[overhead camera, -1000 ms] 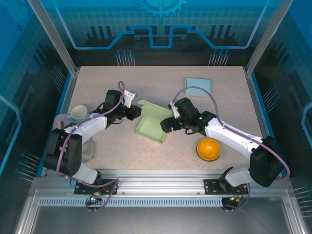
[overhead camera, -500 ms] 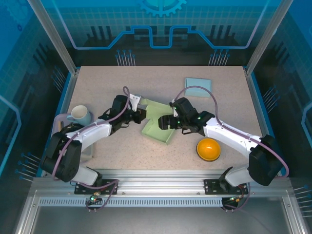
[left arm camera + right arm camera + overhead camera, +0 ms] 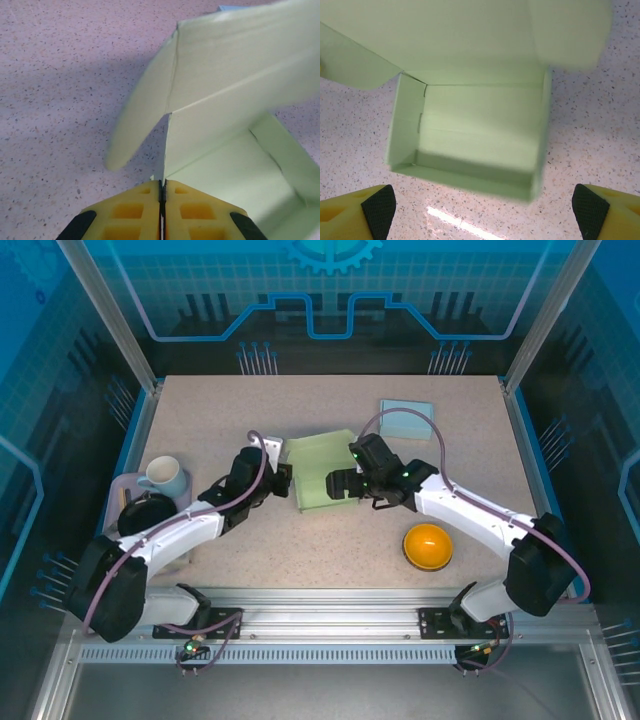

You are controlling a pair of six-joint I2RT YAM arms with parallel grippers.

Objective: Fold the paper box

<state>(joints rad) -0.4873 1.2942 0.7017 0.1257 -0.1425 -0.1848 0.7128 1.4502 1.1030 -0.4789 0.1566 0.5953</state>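
Observation:
The pale green paper box (image 3: 318, 462) lies open at mid-table, its lid flap raised toward the back. My left gripper (image 3: 284, 481) is at the box's left side. In the left wrist view its yellow fingers (image 3: 134, 215) are pressed together on the thin edge of a box wall (image 3: 200, 135), so the left gripper (image 3: 161, 192) is shut on it. My right gripper (image 3: 342, 483) hovers over the box's right part. In the right wrist view the right gripper (image 3: 484, 207) is spread wide and open, with the box's hollow inside (image 3: 475, 135) just ahead of it and nothing between the fingers.
A light blue sheet (image 3: 407, 412) lies at the back right. An orange bowl (image 3: 428, 545) sits front right beside the right arm. A pale blue mug (image 3: 165, 477) and a dark round dish (image 3: 146, 512) stand at the left edge.
The box has turned and shifted toward the back right, its lid flap swinging up. The left gripper moved with it. The right gripper has risen slightly over the box.

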